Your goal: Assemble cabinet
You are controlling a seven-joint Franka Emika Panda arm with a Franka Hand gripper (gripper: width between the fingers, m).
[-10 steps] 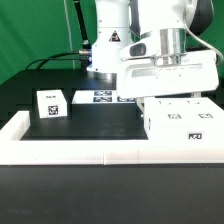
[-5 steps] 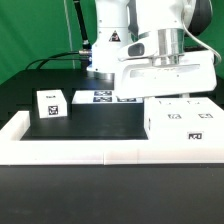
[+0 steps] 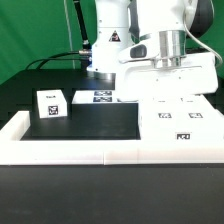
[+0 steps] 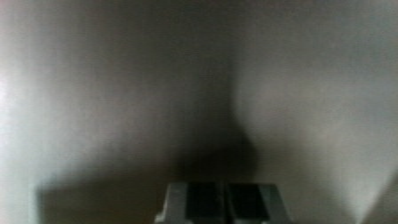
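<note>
The cabinet's large white box (image 3: 181, 125), with square tags on its top and front, stands at the exterior view's right, against the low white border wall. My gripper (image 3: 168, 88) points down at a slight tilt, low and close behind the box, and its fingertips are hard to make out there. In the wrist view the gripper (image 4: 217, 200) is shut, the two dark fingers pressed together with nothing between them, and a blurred white surface fills the picture very close by. A small white tagged block (image 3: 50, 103) of the cabinet stands apart at the exterior view's left.
The low white border wall (image 3: 70, 150) runs along the front and up both sides of the black table. The marker board (image 3: 100, 97) lies flat at the back by the robot's base. A green curtain and cables hang behind.
The gripper went from open to shut. The large box has shifted a little towards the exterior view's left and now shows more of its top. The small block has not moved.
</note>
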